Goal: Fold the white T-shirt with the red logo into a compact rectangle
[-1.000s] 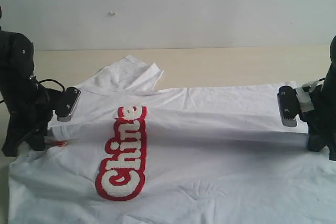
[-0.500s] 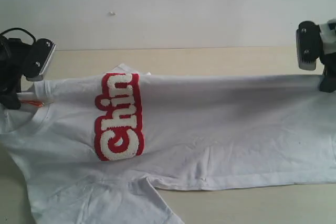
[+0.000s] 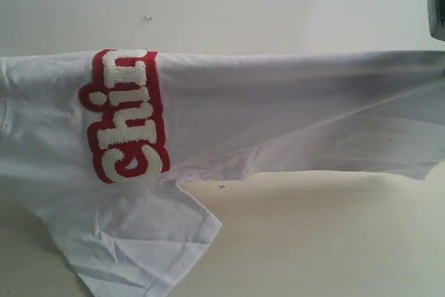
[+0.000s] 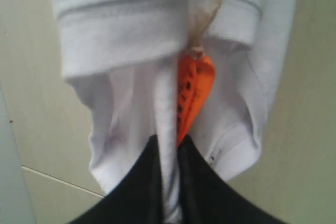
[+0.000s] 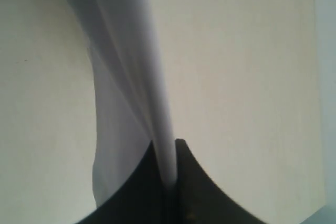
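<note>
The white T-shirt point(image 3: 278, 123) hangs stretched across the exterior view, high above the table, its lower edge and one sleeve point(image 3: 139, 241) drooping down. The red logo point(image 3: 125, 116) runs down its left part, folded over the top edge. My left gripper point(image 4: 169, 145) is shut on the shirt's collar edge beside the orange neck tag point(image 4: 194, 90); it is out of the exterior view. My right gripper point(image 5: 167, 148) is shut on a thin fold of the shirt's fabric point(image 5: 126, 51). Only a dark part of the right arm point(image 3: 437, 5) shows at the exterior view's right edge.
The beige table point(image 3: 327, 241) lies below the hanging shirt. A pale wall point(image 3: 243, 5) stands behind it.
Both grippers have risen, lifting the shirt off the table until it hangs taut between them. The left arm has left the exterior view and the logo has moved up and left.
</note>
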`<state>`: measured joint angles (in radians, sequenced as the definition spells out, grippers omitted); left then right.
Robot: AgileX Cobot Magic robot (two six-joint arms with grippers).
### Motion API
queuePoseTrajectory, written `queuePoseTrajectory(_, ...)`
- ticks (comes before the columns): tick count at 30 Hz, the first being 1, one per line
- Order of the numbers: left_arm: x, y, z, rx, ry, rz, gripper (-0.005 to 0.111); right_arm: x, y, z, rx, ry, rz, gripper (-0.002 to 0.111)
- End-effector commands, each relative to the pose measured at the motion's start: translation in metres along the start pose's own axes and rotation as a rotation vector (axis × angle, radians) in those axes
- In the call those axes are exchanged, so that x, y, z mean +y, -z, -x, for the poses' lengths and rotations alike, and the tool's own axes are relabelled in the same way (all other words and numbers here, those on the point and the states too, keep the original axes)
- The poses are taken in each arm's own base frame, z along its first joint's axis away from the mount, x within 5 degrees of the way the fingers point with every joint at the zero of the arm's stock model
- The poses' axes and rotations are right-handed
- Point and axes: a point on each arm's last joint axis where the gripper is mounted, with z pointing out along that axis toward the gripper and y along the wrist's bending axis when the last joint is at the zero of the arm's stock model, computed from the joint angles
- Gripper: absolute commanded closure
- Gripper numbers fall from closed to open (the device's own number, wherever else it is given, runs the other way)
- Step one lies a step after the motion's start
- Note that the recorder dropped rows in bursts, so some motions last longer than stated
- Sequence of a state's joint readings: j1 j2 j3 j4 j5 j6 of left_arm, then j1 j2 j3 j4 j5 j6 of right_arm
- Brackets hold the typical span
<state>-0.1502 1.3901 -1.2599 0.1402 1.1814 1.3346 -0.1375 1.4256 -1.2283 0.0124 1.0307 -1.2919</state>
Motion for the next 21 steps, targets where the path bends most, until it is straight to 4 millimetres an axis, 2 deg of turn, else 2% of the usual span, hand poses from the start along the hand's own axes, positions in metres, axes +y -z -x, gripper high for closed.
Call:
queuePoseTrajectory(1,-0.013,0.028,-0.013,0.014,0.034,0.052,0.104,0.006,0.030,-0.010,0.048,0.023,-0.060,0.108)
queuePoseTrajectory(6,-0.030,0.058,-0.011,-0.091,0.080,0.129,0.104,0.027,0.054,-0.012,0.022,-0.001,0.019,0.108)
queuePoseTrajectory(9,-0.045,0.074,-0.010,-0.162,0.118,0.165,0.104,0.035,0.073,-0.013,-0.001,-0.003,-0.037,0.108)
queuePoseTrajectory(12,-0.070,0.091,-0.011,-0.243,0.173,0.204,0.104,0.054,0.109,-0.016,-0.049,0.015,-0.151,0.108)
queuePoseTrajectory(17,-0.101,0.093,-0.012,-0.290,0.205,0.213,0.104,0.075,0.134,-0.014,-0.153,-0.021,-0.213,0.108)
queuePoseTrajectory(21,-0.128,0.119,-0.012,-0.408,0.238,0.296,0.104,0.092,0.150,-0.012,-0.247,-0.042,-0.247,0.108)
